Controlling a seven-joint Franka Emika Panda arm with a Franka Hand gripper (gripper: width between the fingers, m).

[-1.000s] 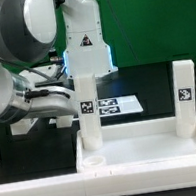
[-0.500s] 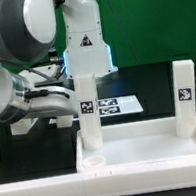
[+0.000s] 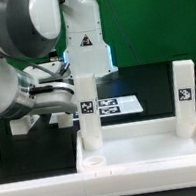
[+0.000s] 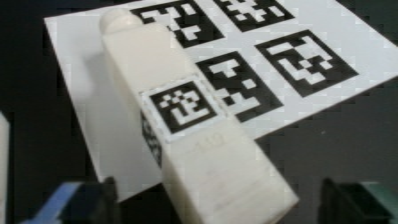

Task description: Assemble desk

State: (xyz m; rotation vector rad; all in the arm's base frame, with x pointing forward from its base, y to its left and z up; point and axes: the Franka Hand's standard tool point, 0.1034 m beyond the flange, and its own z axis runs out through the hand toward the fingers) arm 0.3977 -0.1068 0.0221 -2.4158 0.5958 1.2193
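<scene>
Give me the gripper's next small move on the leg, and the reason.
Probably close the gripper on the white square tagged leg: its fingers stand on either side with gaps, and the leg stands upright on the black table to the left of the white rimmed plastic tabletop, likely awaiting attachment.

Arm (image 3: 7, 94): glossy white rounded shells, with dark grey caps and bands at the joints. Base column (image 3: 85, 37): white, tapered, with a pale blue glow low on it. Gripper (image 4: 217, 198): dark fingers (image 4: 361, 196), one with a blue part.
</scene>
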